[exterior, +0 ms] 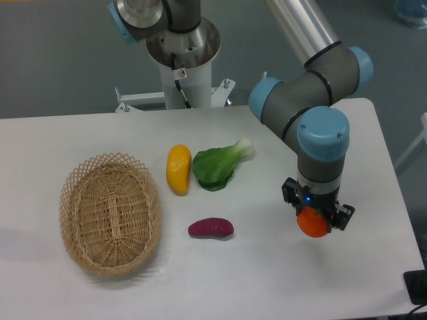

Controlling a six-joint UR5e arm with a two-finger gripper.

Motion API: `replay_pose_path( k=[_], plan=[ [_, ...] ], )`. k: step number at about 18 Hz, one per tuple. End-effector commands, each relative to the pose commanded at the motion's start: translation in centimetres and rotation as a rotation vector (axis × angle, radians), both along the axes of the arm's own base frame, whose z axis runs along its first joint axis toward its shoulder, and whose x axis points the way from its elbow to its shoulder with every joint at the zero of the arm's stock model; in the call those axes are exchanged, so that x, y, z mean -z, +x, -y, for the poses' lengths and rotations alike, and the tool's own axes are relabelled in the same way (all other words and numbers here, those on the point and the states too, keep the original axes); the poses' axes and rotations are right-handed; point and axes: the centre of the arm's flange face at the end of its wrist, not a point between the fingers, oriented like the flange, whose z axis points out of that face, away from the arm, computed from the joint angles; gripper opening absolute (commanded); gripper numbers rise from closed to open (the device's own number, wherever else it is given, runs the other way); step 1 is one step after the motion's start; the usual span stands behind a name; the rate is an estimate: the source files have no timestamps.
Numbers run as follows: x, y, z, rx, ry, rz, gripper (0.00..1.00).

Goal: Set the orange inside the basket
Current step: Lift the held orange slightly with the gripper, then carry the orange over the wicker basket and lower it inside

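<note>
elongated yellow mango-like fruit [178, 169] beside leafy green bok choy [218, 167] | small purple sweet potato [211, 229] below them | white table [267, 280]

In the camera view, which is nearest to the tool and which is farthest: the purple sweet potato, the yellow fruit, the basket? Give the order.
Measured from the tool, which holds the orange:
1. Purple sweet potato, on the table at mid-front.
2. Yellow fruit, farther back, beside the leafy green vegetable.
3. Basket, at the left side of the table.

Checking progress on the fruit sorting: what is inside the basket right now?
The basket holds nothing; its woven bottom shows bare. The near wall hides a thin strip of the floor. The orange sits in the gripper, far to the right.
</note>
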Motion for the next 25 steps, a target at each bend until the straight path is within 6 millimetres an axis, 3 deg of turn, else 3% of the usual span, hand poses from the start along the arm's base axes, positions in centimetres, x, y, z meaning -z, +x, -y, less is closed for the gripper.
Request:
replay_pose_path(
  k=[2,4,15,18,20,23,25],
  plan=[
    [0.8,1.4,-0.9,0.018,-0.009,0.012,0.55],
    [0.3,2.5,-2.0,0.03,0.001,0.009,0.55],
    [0.1,2.9,-2.4,0.035,0.032,0.021,0.55],
    [-0.9,3.6,-2.4,0.023,0.073,0.038,0.55],
    [-0.7,4.6,-2.5,0.0,0.096,0.062,0.55],
    [-0.8,7.3,-4.3,-0.027,0.106,0.071,0.55],
    [-0.8,10.2,-6.5,-0.05,0.117,0.082,0.55]
  ],
)
